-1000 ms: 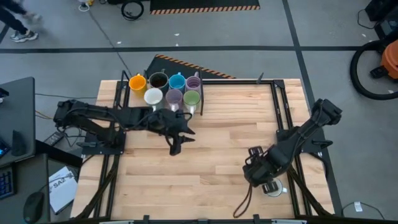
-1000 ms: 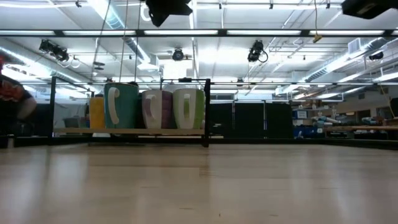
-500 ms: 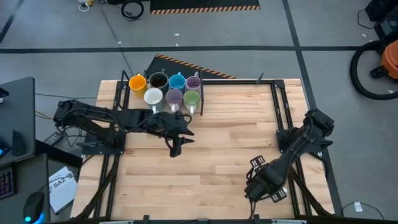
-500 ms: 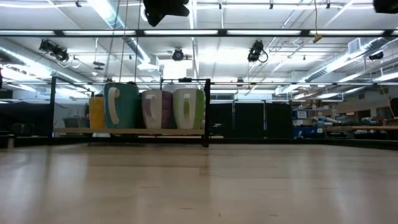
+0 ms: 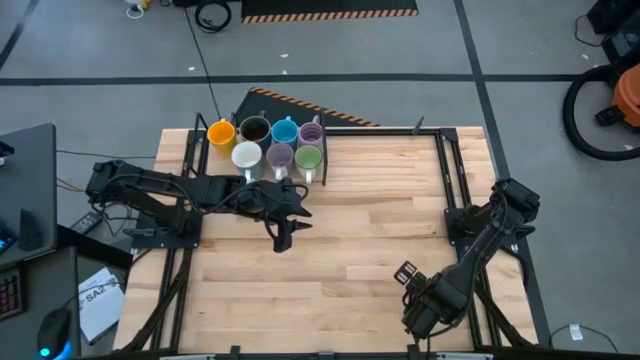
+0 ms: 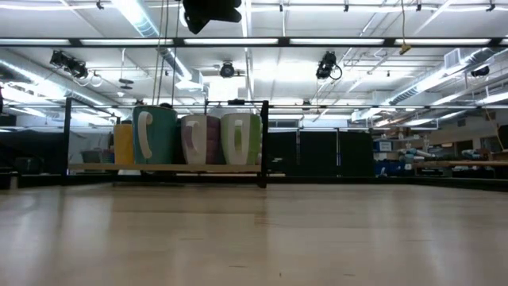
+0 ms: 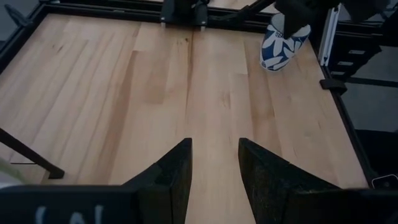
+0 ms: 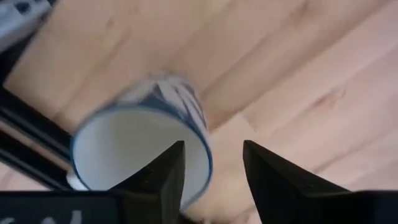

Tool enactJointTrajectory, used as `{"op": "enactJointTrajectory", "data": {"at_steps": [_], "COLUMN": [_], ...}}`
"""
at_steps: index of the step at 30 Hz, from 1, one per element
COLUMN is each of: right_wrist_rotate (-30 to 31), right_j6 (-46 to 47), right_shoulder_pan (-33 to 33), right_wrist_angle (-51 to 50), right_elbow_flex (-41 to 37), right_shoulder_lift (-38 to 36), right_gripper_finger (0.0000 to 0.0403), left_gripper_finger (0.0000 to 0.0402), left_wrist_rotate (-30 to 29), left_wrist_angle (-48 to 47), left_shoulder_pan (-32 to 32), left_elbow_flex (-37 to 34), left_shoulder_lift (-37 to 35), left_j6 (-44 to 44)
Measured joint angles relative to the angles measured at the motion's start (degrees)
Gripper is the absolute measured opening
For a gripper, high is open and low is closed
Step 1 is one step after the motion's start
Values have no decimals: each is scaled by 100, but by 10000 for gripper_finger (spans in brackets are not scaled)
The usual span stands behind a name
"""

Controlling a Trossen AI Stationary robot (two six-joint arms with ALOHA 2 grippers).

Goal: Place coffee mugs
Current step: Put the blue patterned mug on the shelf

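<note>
High view: seven coffee mugs (image 5: 265,143) cluster at the worktop's (image 5: 350,240) far edge, with the left end effector (image 5: 283,238) just near of them, fingers apart and empty. Well away, at the near right corner, the right end effector (image 8: 212,167) straddles the rim of a blue-patterned white mug (image 8: 140,146), fingers not clenched on it.

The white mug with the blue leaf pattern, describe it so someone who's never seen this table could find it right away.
Start at the wooden table and go to its near right corner, far from the cluster of plain coloured mugs at the far left. There, under the right claw, stands the patterned mug: the only white one with blue leaves.
</note>
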Motion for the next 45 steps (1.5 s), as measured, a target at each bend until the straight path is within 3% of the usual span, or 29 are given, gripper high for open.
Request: {"op": "enactJointTrajectory", "data": {"at_steps": [12, 22, 45], "right_wrist_rotate": [-111, -107, -159], "right_j6": [36, 630, -112], "right_shoulder_pan": [-1, 100, 281], "right_wrist_angle": [143, 51, 1070], "right_elbow_flex": [-4, -7, -952], "right_shoulder_lift": [0, 0, -9], "right_gripper_finger": [113, 120, 123], "left_gripper_finger": [137, 137, 137], "left_wrist_rotate": [0, 1, 2], "left_wrist_angle": [-72, -164, -157], "left_shoulder_pan": [2, -2, -2], "left_elbow_flex": [0, 0, 0], "left_shoulder_lift": [0, 0, 0], "left_j6": [-8, -14, -19]}}
